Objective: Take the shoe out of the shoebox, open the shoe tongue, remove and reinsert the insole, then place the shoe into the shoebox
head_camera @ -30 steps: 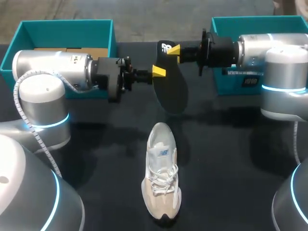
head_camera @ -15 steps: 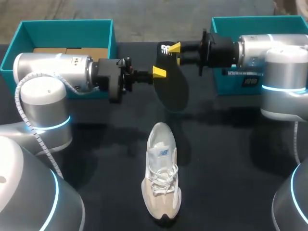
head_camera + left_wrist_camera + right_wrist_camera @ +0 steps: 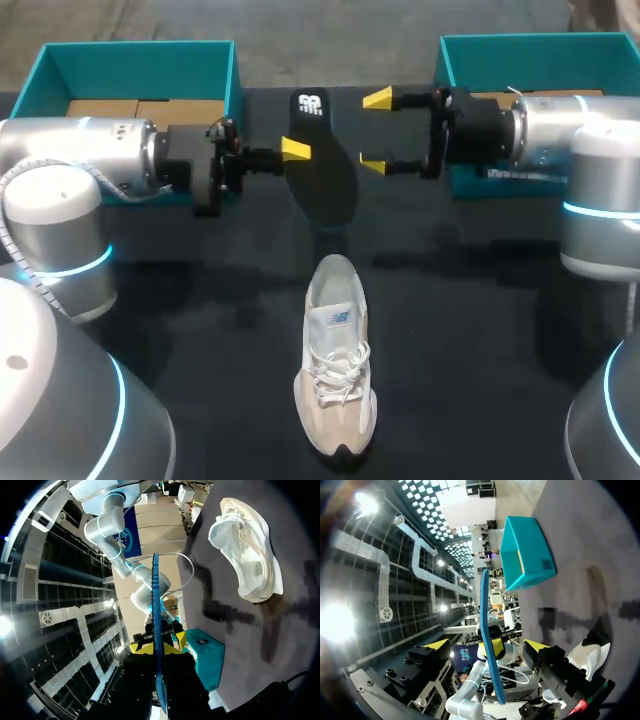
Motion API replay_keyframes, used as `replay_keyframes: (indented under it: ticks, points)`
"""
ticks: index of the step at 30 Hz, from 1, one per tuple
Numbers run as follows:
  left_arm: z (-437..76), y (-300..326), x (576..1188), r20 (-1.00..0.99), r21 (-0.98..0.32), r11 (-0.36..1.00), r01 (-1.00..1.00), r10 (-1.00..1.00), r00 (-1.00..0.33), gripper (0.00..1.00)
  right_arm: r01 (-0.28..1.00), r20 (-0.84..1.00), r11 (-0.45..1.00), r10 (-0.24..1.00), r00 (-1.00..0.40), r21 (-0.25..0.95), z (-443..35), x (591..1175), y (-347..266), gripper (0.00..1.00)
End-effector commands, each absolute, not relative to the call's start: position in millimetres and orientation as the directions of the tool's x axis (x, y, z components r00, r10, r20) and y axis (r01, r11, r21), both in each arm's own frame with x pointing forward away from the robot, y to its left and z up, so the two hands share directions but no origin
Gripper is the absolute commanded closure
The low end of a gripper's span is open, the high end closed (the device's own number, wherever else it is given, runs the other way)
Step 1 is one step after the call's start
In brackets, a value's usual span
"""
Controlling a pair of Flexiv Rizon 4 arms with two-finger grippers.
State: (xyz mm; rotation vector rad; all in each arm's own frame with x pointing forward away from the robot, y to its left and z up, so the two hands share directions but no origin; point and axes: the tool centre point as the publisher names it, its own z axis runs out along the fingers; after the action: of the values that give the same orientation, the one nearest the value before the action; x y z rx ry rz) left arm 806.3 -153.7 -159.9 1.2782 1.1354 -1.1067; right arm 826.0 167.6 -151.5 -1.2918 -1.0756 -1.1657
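My left gripper (image 3: 295, 150) is shut on the left edge of the black insole (image 3: 320, 175) and holds it in the air above the table, beyond the shoe. The white and beige shoe (image 3: 336, 365) lies on the dark table with its toe toward me. My right gripper (image 3: 375, 132) stands wide open just right of the insole, touching nothing. In the left wrist view the insole (image 3: 157, 625) shows edge on between the shut fingers of the left gripper (image 3: 158, 647), with the shoe (image 3: 247, 550) off to one side. In the right wrist view the insole (image 3: 489, 680) stands between the spread fingers of the right gripper (image 3: 487, 645).
A teal shoebox (image 3: 135, 70) stands at the back left with cardboard inside. A second teal box (image 3: 540, 50) stands at the back right, behind my right arm. Dark tabletop lies around the shoe.
My right gripper has opened, let go of the insole and drawn back to the right. My left arm has carried the insole a little to the left.
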Motion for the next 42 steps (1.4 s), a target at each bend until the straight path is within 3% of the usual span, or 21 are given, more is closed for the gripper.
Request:
replay_keyframes:
  ticks: [1, 10, 18, 25, 42]
  points:
    - [-155, -129, 793, -0.992, 0.118, -0.006, 0.993, 0.047, 0.119, 1.0, 0.989, 0.991, -0.062, -0.009, 0.132, -0.132, -152, 815, 162, 0.0]
    - [-152, -96, 781, -0.995, 0.017, 0.007, 1.0, 0.097, 0.016, 1.0, 0.989, 0.991, -0.062, -0.009, 0.132, -0.132, -152, 815, 162, 0.0]
    - [-154, -87, 777, -0.912, -0.358, 0.045, 0.933, 0.196, -0.36, 1.0, 0.989, 0.991, -0.062, -0.009, 0.132, -0.132, -152, 815, 162, 0.0]
    - [-152, -90, 773, -0.706, -0.704, -0.081, 0.706, 0.195, -0.681, 1.0, 0.989, 0.991, -0.062, -0.009, 0.132, -0.132, -152, 815, 162, 0.0]
    - [-148, -90, 771, -0.702, -0.707, -0.081, 0.703, 0.199, -0.683, 1.0, 0.989, 0.991, -0.062, -0.009, 0.132, -0.132, -152, 815, 162, 0.0]
